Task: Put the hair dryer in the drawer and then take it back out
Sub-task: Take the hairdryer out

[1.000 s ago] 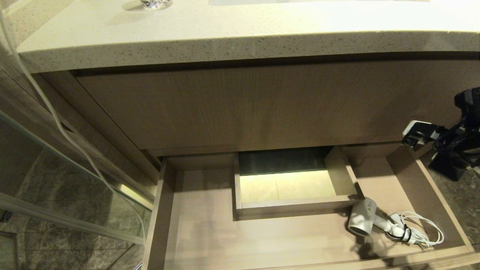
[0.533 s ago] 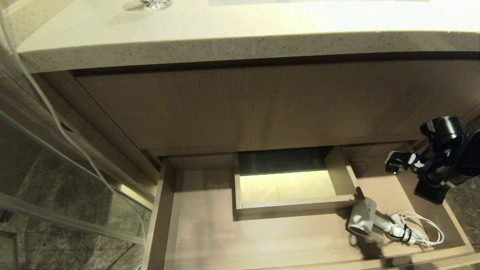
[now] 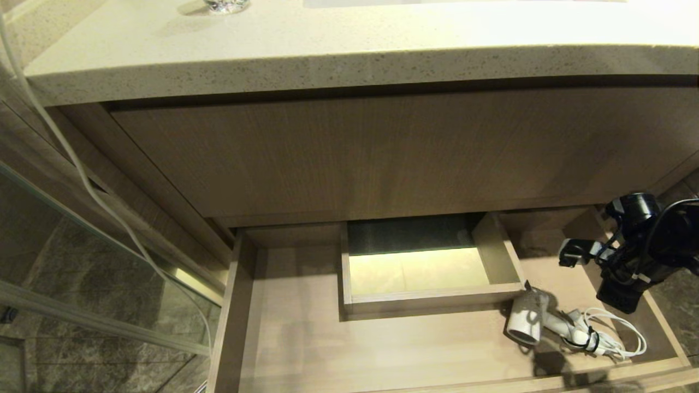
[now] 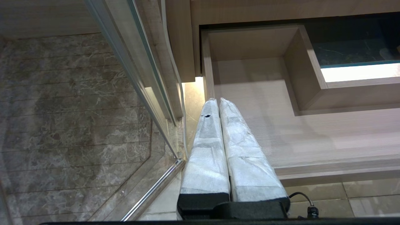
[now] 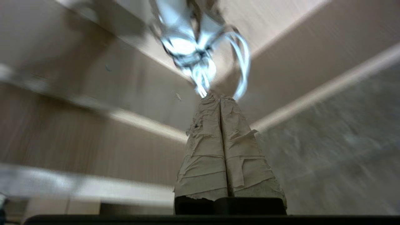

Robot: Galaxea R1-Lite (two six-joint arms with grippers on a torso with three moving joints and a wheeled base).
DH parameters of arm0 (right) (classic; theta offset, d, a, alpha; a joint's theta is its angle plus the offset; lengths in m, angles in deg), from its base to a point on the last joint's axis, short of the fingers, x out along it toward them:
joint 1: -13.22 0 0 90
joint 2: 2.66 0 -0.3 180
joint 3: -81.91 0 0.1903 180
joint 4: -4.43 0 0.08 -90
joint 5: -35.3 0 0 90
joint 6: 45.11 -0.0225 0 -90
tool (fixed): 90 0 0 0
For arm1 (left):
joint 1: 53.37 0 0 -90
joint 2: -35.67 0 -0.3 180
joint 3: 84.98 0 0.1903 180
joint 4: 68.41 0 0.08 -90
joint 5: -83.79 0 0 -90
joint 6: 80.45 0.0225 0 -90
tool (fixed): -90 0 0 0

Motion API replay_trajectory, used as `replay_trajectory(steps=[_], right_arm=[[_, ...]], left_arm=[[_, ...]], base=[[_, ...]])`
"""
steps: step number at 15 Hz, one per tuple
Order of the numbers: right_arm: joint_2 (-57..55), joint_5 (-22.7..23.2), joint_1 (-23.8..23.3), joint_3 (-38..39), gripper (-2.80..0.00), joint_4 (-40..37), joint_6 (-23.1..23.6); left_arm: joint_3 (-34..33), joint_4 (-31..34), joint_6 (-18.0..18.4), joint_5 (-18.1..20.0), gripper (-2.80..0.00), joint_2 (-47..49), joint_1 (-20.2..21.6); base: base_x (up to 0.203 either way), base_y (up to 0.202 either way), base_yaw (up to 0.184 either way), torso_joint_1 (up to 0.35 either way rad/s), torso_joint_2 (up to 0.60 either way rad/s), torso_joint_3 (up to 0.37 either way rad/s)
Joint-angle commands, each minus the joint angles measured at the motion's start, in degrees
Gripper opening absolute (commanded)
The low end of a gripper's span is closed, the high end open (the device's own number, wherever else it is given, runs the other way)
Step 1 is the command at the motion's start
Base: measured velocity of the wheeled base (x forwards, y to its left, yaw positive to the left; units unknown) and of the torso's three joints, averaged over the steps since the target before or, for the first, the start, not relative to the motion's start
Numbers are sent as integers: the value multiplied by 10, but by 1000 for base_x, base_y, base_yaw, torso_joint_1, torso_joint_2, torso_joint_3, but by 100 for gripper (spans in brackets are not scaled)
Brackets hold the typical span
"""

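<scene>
Now: Dryer Lying in the Open Drawer

Down in the wide, shallow light-wood drawer (image 3: 284, 338), the small white hair dryer (image 3: 527, 319) lies near the right side, its bundled white cord (image 3: 606, 333) trailing rightward. Above the drawer's right wall, the right gripper (image 5: 218, 96) hangs with fingers pressed together, empty. At the left, the left gripper (image 4: 217, 100) sits closed too.

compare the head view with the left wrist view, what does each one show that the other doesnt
Only the head view shows the hair dryer with its bundled cord lying in the drawer's right part, the right arm above it, and the countertop.

Only the left wrist view shows the left gripper, its wrapped fingers shut, beside the drawer's left wall.

Both show the open drawer and its boxed cutout.
</scene>
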Motion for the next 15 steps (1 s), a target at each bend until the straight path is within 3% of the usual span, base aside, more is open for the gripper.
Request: replay_trajectory(steps=[1, 3, 4, 5, 11, 15], right_arm=[[-46, 29, -12, -8, -280, 7, 5], [-73, 35, -15, -14, -280, 27, 5], [-84, 44, -16, -12, -102, 38, 5], [-90, 62, -16, -1, 0, 47, 11], [-134, 106, -16, -8, 0, 108, 51], [-148, 141, -29, -11, 0, 116, 115]], left_arm=[[0, 0, 0, 0, -280, 0, 0], [0, 0, 0, 0, -280, 0, 0], [0, -1, 0, -1, -280, 0, 0], [0, 0, 0, 0, -280, 0, 0], [0, 0, 0, 0, -280, 0, 0], [0, 0, 0, 0, -280, 0, 0]], base=[[0, 0, 0, 0, 0, 0], [0, 0, 0, 0, 0, 0], [0, 0, 0, 0, 0, 0], [0, 0, 0, 0, 0, 0], [0, 0, 0, 0, 0, 0], [0, 0, 0, 0, 0, 0]])
